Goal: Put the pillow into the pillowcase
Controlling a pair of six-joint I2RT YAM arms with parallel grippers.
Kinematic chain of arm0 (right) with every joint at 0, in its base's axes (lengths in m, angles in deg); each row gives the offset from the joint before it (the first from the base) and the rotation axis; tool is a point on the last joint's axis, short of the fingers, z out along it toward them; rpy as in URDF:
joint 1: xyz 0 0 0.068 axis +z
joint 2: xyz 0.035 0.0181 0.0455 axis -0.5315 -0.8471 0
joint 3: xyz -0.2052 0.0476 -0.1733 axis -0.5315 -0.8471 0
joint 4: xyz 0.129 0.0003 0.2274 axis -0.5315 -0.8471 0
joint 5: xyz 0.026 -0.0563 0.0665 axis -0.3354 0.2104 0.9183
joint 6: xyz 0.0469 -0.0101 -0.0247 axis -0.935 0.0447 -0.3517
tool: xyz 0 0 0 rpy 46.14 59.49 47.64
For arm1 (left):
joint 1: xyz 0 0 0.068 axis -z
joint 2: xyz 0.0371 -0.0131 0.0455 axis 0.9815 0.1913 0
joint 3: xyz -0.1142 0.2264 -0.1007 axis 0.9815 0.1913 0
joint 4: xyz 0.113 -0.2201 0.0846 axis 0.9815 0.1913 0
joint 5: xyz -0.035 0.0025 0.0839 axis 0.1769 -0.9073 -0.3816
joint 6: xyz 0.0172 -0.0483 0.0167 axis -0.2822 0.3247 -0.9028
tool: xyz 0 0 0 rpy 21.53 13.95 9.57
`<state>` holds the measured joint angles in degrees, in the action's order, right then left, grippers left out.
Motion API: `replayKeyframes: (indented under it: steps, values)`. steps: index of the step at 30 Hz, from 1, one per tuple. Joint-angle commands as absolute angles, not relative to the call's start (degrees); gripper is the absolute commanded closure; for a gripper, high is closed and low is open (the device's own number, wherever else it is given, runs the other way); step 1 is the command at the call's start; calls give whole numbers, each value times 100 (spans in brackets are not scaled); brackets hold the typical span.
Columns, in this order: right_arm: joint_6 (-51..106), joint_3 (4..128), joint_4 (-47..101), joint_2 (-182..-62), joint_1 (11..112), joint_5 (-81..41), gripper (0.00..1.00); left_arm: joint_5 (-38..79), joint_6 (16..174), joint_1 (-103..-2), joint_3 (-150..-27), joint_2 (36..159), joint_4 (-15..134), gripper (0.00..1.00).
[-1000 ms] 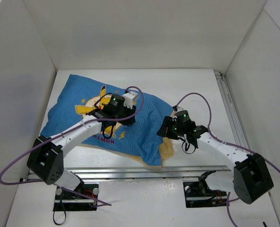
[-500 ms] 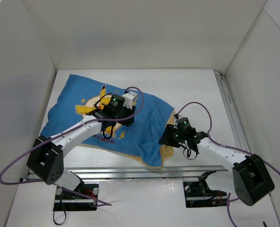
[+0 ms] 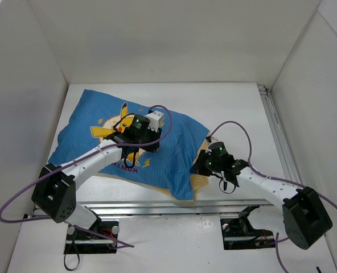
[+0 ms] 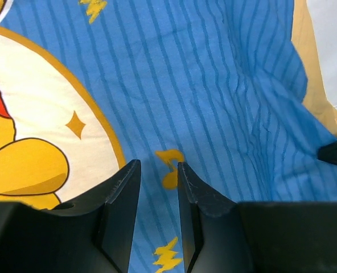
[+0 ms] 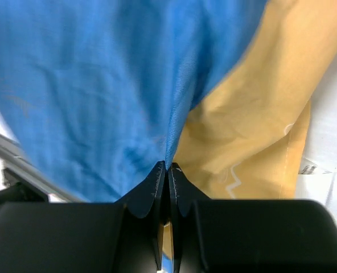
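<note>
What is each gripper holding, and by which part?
The right gripper pinches the pillowcase by the edge of its blue layer. The left gripper, jaws apart over the fabric, holds nothing.

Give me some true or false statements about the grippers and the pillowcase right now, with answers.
The right gripper is shut on the blue edge of the thin blue-and-yellow cartoon-print fabric pillowcase. True.
The left gripper is clamped fully shut. False: its jaws stand slightly apart over the blue face.
The pillowcase lies yellow-orange side up. False: blue print faces up; yellow-orange only peeks out at its edges.
The pillowcase lies on the white table. True.
</note>
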<state>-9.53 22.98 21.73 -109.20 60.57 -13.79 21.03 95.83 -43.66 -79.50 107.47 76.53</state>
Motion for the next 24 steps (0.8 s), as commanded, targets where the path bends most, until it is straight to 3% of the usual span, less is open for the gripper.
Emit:
replayKeyframes:
  steps: [1, 8, 17, 24]
  values:
    - [-895, 2752, 2438, -10213, 6076, -1554, 100, 1900, 9667, -4381, -8039, 10520, 7457, 72]
    - [-192, 3772, 1593, -9940, 4990, -1547, 100, 1320, 10202, -4873, -8408, 10670, 7528, 70]
    - [108, 3545, 1444, -9158, 4037, -1668, 100, 951, 10397, -5470, -8417, 10775, 7396, 65]
    - [20, 3351, 1452, -9710, 3677, -2187, 100, 854, 10502, -5638, -8329, 10864, 7431, 61]
